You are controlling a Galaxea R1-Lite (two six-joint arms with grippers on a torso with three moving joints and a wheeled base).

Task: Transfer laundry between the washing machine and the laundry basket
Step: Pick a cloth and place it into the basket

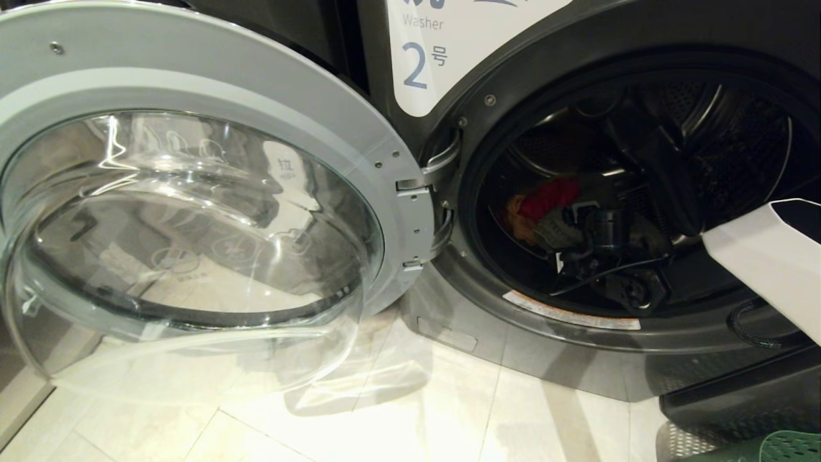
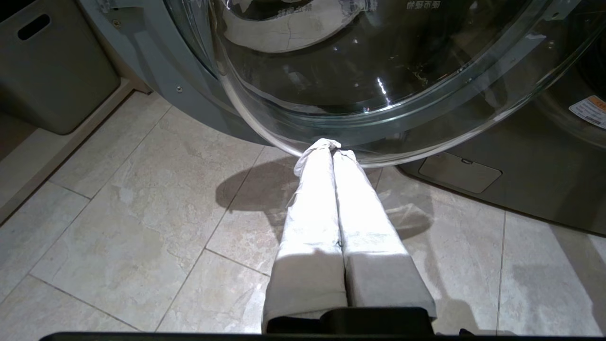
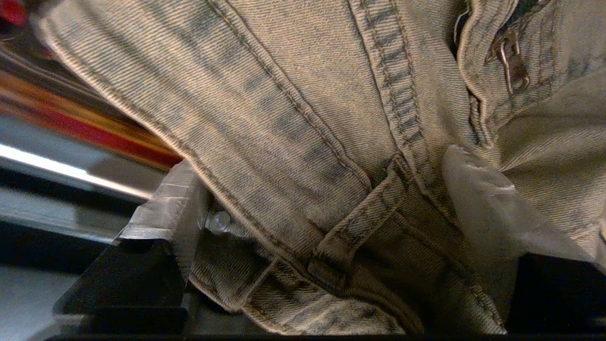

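Fingers (image 3: 170, 208) of the right tool (image 3: 326, 199), wrapped in pale tape, stand wide apart on either side of a faded grey-beige denim garment (image 3: 303, 118), which fills the gap between them; whether they press on it cannot be told. Seen from the head, this tool sits deep inside the drum of the dark grey front-loading washing machine (image 1: 462, 321) labelled 2, on its white arm (image 1: 770, 263). Just beside it in the drum lie the bright red cloth (image 1: 548, 196) and the yellow-orange cloth (image 1: 516, 221). The round glass door (image 1: 192, 212) hangs swung open to the left. A corner of the green perforated plastic laundry basket (image 1: 782, 447) shows on the pale tiled floor (image 1: 385, 410). The left tool (image 2: 331, 149) hangs pressed together below the door glass, near a solid grey bin (image 2: 52, 71).
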